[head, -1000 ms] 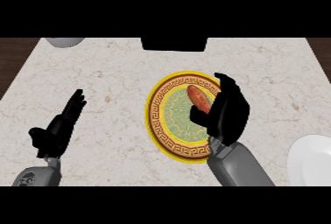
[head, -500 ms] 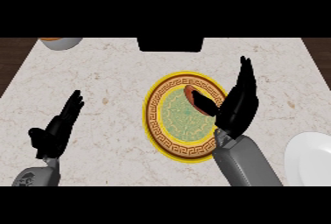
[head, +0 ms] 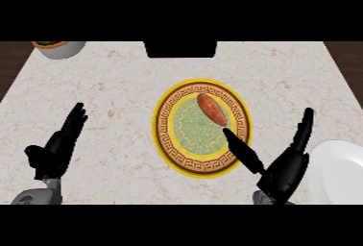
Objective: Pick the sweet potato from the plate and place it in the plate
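Sweet potato (head: 211,109) lies on the yellow-rimmed plate (head: 167,139), held by neither hand.

Left hand (head: 56,148) rests at the left, fingers straight. Right hand (head: 282,166) is spread and released, one finger over the patterned rim, beside the white plate (head: 342,173), which the edge cuts off. Judging by this, the potato needs no more carrying.

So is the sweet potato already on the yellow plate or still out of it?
On it. The sweet potato lies inside the yellow plate, and the open right hand holds nothing.
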You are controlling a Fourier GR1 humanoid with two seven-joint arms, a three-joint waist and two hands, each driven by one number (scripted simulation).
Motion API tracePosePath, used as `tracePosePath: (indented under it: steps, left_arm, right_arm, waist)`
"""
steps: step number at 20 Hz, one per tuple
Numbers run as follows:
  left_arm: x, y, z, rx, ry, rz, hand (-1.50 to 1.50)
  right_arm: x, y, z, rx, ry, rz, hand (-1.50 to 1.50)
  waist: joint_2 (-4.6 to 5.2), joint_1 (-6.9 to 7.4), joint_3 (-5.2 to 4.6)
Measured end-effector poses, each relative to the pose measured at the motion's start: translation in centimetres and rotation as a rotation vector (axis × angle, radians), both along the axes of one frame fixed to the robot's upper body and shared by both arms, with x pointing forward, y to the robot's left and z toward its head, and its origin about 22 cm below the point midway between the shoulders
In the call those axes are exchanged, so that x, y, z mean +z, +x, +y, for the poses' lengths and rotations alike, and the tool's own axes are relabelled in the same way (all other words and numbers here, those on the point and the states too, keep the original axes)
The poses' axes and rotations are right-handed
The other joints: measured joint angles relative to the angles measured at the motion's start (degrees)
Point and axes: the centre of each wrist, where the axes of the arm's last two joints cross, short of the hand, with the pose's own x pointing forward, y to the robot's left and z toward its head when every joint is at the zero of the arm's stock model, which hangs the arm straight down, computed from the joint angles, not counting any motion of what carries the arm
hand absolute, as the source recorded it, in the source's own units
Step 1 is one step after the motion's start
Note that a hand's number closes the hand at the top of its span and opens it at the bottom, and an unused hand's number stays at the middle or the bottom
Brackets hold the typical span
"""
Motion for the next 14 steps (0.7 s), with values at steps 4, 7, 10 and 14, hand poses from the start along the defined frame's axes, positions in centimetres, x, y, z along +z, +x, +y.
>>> tracePosePath:
  steps: [4,7,10,14]
  left_arm:
    - [0.2,0.4,0.1,0.002,0.002,0.000,0.00]
    - [0.2,0.4,-0.4,0.002,-0.001,0.008,0.00]
    - [0.1,0.3,-0.6,-0.002,-0.001,0.002,0.00]
    - [0.2,0.0,-0.4,-0.007,0.006,0.003,0.00]
  right_arm:
    - [-1.4,-4.5,-2.1,0.026,-0.002,-0.011,-1.50]
    - [-2.6,-7.6,-3.1,0.063,-0.021,0.001,-1.50]
    - [-3.4,-9.6,-4.6,0.093,-0.044,0.017,-1.50]
    - [-4.4,-11.7,-5.5,0.111,-0.054,0.039,-1.50]
  waist:
    - [0.02,-0.09,0.00]
    - [0.03,0.00,0.01]
    - [0.05,0.17,0.02]
    - [0.02,0.18,0.05]
